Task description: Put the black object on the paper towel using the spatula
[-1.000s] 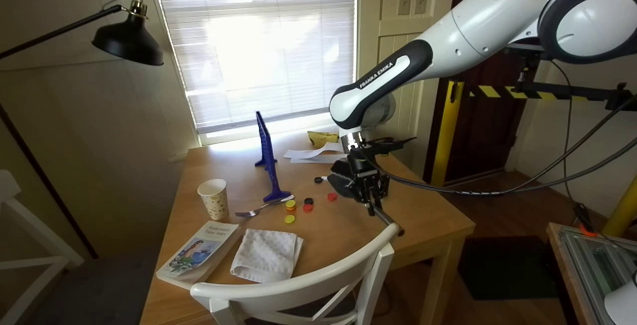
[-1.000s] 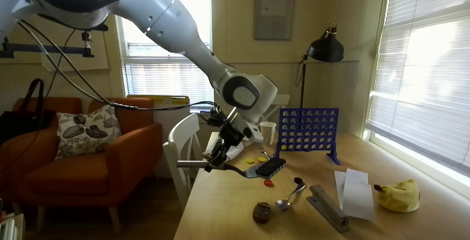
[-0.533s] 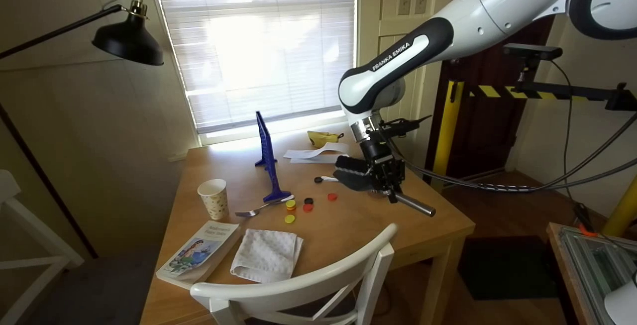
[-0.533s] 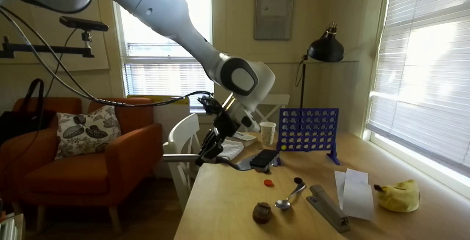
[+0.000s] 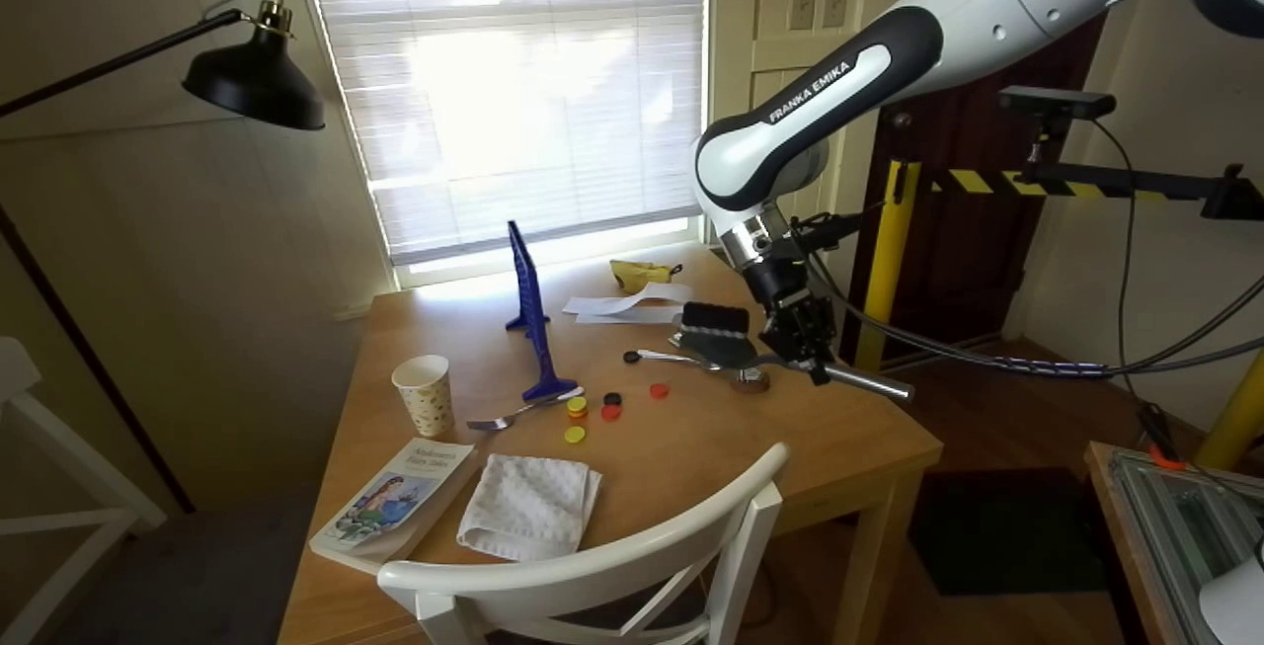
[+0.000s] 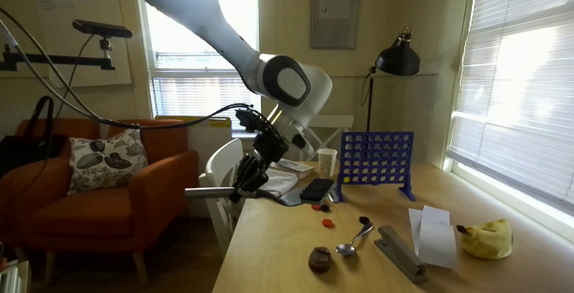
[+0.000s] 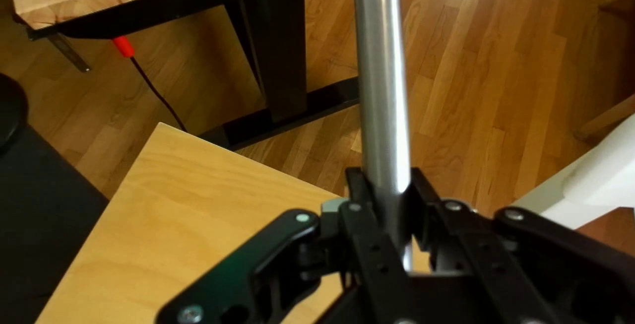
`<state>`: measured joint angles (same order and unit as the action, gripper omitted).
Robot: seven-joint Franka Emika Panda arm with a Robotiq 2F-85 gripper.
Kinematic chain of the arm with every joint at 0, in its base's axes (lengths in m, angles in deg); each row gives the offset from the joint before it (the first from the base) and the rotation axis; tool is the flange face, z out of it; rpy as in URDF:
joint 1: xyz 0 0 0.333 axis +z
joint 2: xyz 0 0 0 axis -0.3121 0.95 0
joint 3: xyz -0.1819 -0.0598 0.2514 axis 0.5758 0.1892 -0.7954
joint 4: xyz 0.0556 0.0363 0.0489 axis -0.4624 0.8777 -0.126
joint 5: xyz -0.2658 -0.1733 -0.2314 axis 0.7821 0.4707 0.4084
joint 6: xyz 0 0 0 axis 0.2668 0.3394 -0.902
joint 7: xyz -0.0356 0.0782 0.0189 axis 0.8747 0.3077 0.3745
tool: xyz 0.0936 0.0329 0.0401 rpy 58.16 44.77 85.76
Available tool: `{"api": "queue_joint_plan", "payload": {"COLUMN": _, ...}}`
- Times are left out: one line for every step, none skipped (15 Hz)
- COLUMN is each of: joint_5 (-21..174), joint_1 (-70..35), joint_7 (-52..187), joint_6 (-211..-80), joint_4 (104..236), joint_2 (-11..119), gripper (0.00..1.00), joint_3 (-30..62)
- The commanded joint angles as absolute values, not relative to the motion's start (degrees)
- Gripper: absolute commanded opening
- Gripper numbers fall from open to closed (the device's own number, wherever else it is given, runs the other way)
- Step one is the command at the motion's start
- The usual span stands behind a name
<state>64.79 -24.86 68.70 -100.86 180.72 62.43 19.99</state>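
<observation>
The black object (image 5: 715, 319), a small block with a paler lower edge, rests on the grey blade (image 5: 719, 348) of the spatula; the black object (image 6: 317, 190) and blade (image 6: 291, 198) show in both exterior views. My gripper (image 5: 816, 368) is shut on the silvery spatula handle (image 7: 382, 81) and holds the spatula above the table. The gripper also shows in an exterior view (image 6: 237, 193), and in the wrist view (image 7: 383, 185) its fingers press both sides of the handle. The paper towel (image 5: 530, 507), white and folded, lies near the chair, away from the blade. The wrist view does not show the black object.
A white chair back (image 5: 592, 566) rises beside the towel. A book (image 5: 395, 502), a paper cup (image 5: 425, 395), a fork (image 5: 504, 422) and a blue upright grid (image 6: 376, 158) stand or lie nearby. A stapler (image 6: 400, 255), spoon (image 6: 354, 241) and brown round item (image 6: 320, 259) lie on the table.
The gripper and spatula have moved right in one exterior view and left in the other, and the spatula has turned. The black object has stayed on the blade. The towel has not moved.
</observation>
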Motion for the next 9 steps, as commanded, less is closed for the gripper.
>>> {"api": "queue_joint_plan", "payload": {"joint_5": 65.0, "joint_1": -25.3, "joint_7": 68.8, "joint_6": -100.8, "joint_4": 181.0, "joint_2": 62.1, "gripper": 0.23, "joint_3": 19.5}}
{"api": "queue_joint_plan", "payload": {"joint_5": 65.0, "joint_1": -25.3, "joint_7": 68.7, "joint_6": -100.8, "joint_4": 181.1, "joint_2": 62.0, "gripper": 0.23, "joint_3": 19.5}}
{"api": "queue_joint_plan", "payload": {"joint_5": 65.1, "joint_1": -25.3, "joint_7": 68.7, "joint_6": -100.8, "joint_4": 181.1, "joint_2": 61.9, "gripper": 0.23, "joint_3": 19.5}}
{"api": "queue_joint_plan", "payload": {"joint_5": 65.1, "joint_1": -25.3, "joint_7": 68.7, "joint_6": -100.8, "joint_4": 181.1, "joint_2": 61.9, "gripper": 0.23, "joint_3": 19.5}}
{"api": "queue_joint_plan", "payload": {"joint_5": 65.1, "joint_1": -25.3, "joint_7": 68.7, "joint_6": -100.8, "joint_4": 181.1, "joint_2": 61.9, "gripper": 0.23, "joint_3": 19.5}}
{"api": "queue_joint_plan", "payload": {"joint_5": 65.2, "joint_1": -25.2, "joint_7": 68.5, "joint_6": -100.5, "joint_4": 181.4, "joint_2": 61.9, "gripper": 0.06, "joint_3": 19.4}}
{"api": "queue_joint_plan", "payload": {"joint_5": 65.0, "joint_1": -25.1, "joint_7": 68.9, "joint_6": -100.2, "joint_4": 181.0, "joint_2": 62.4, "gripper": 0.06, "joint_3": 19.3}}
{"api": "queue_joint_plan", "payload": {"joint_5": 64.9, "joint_1": -25.2, "joint_7": 69.0, "joint_6": -100.7, "joint_4": 180.7, "joint_2": 62.8, "gripper": 0.06, "joint_3": 19.3}}
{"api": "queue_joint_plan", "payload": {"joint_5": 64.6, "joint_1": -25.4, "joint_7": 69.5, "joint_6": -100.0, "joint_4": 179.4, "joint_2": 63.7, "gripper": 0.06, "joint_3": 19.4}}
